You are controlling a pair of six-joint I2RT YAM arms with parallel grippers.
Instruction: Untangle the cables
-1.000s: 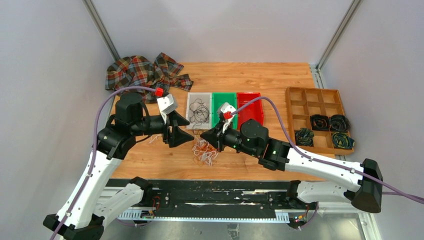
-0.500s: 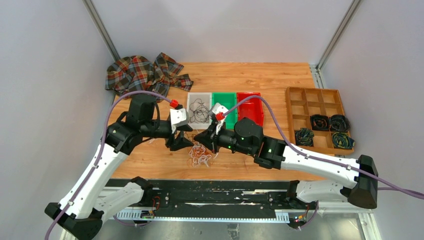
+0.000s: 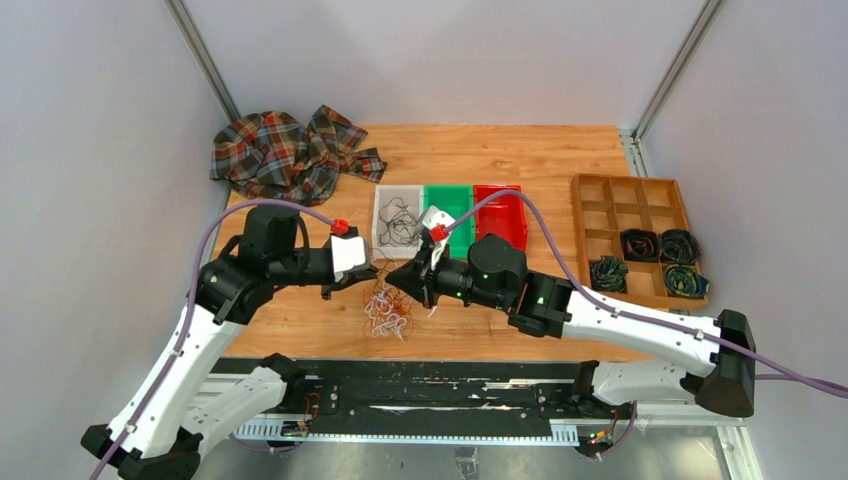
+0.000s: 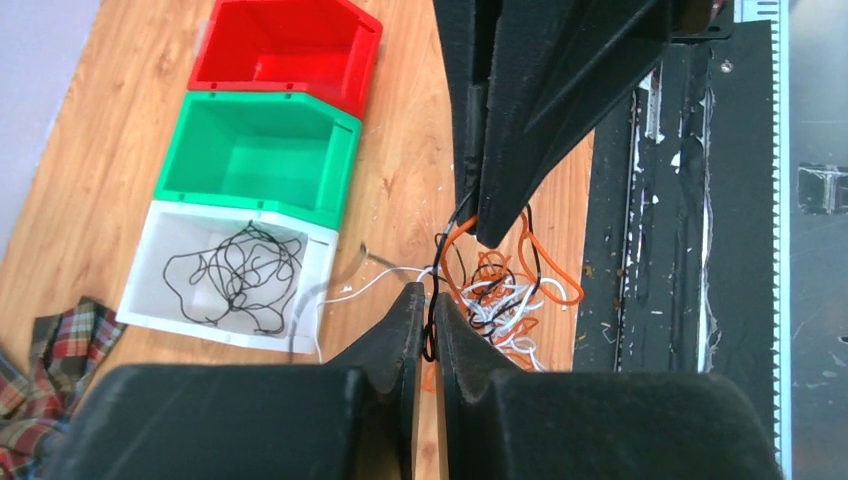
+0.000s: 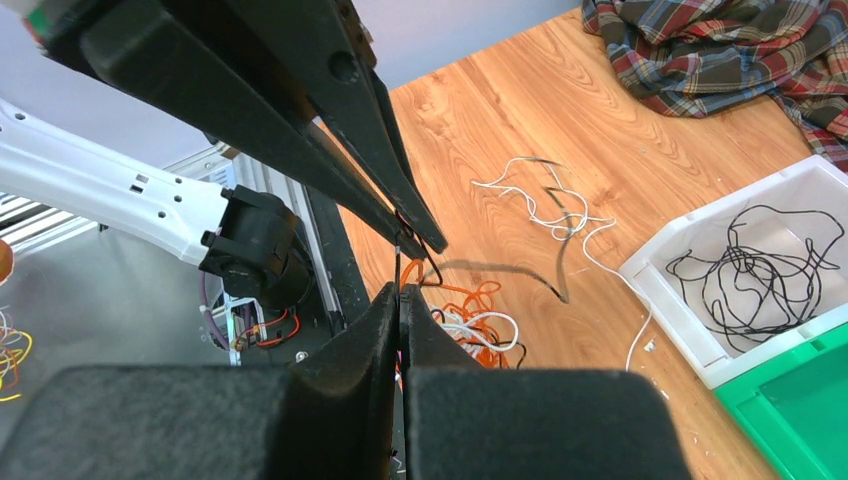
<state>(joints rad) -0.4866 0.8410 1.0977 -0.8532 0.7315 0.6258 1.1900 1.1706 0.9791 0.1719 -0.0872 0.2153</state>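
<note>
Tightly, left jaws, right jaws clamped on cables (image 4: 505, 300), these partly hidden beneath.

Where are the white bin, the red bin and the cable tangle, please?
white bin (image 4: 190, 322): left wrist view, outer wall.
red bin (image 4: 275, 75): left wrist view, wall.
cable tangle (image 3: 388, 310): top view, heap's middle.

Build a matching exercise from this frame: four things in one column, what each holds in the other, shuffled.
1. white bin
2. green bin
3. wooden compartment tray
4. right gripper

a. coiled dark cords
b. thin black cable pinched at the tips
c. nothing
d. loose black cables

Pairs: 1-d, 2-c, 3-a, 4-b.
</note>
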